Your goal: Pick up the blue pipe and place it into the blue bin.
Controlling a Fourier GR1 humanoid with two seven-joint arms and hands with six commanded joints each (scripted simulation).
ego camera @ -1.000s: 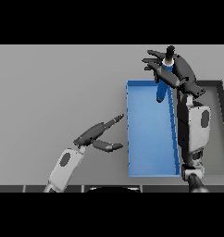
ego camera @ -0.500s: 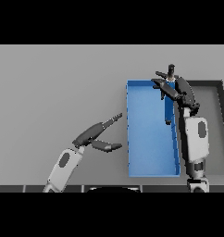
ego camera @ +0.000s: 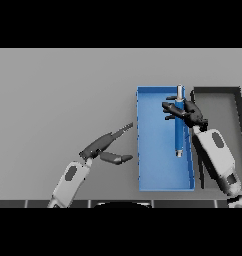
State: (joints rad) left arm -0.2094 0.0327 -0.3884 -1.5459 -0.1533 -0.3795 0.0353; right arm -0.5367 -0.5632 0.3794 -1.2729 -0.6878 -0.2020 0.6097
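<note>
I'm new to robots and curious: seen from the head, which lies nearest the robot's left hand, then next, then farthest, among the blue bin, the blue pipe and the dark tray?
1. Blue bin, just right of the left hand.
2. Blue pipe, along the bin's right side, held by the right hand.
3. Dark tray, far right.

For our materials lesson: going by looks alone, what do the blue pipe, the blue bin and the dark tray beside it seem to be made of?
Blue pipe: probably painted metal or plastic; its silvery-grey end pieces suggest metal fittings.
Blue bin: likely matte plastic, an even flat blue with thin walls and no glare.
Dark tray: a dull charcoal, plastic or coated metal; its look leaves that open.
</note>
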